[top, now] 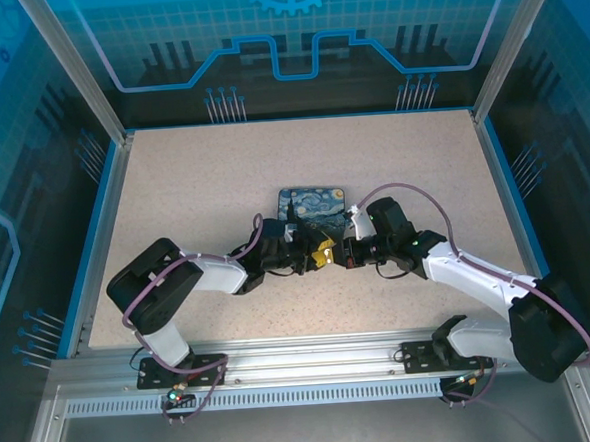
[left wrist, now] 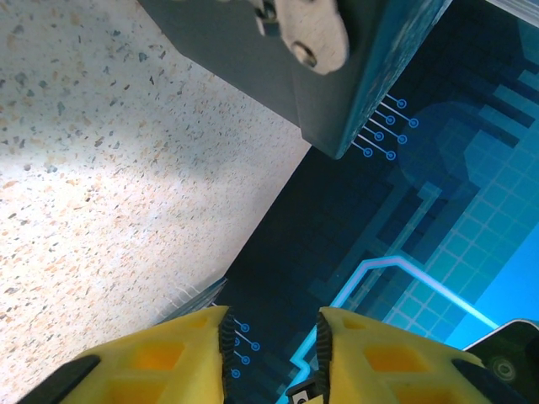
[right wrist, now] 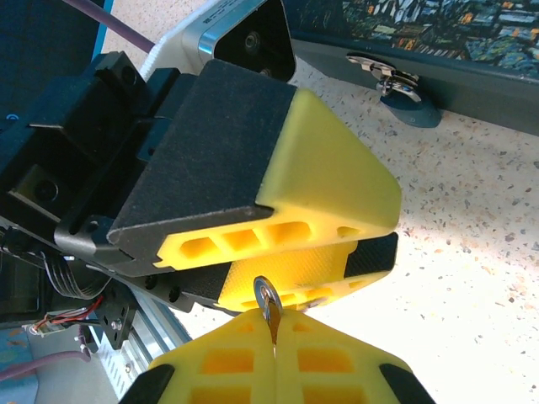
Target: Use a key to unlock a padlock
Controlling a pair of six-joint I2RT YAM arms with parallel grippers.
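Right gripper (right wrist: 274, 341): we are pinching the key (right wrist: 269, 305) between its jaws. Left gripper (left wrist: 271, 332): we are holding its jaws apart, close beside the key. Padlock (right wrist: 404, 94): lying on the surface (right wrist: 472, 252) against the box (right wrist: 438, 25).

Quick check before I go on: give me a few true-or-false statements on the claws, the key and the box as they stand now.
1. The right claw is shut on the key. True.
2. The left claw has its fingers pressed together. False: a gap shows between them in the left wrist view.
3. The Starry Night box lies on the table just beyond both claws. True.
4. The key is inserted in the padlock. False: it is pinched in the right claw, away from the box.
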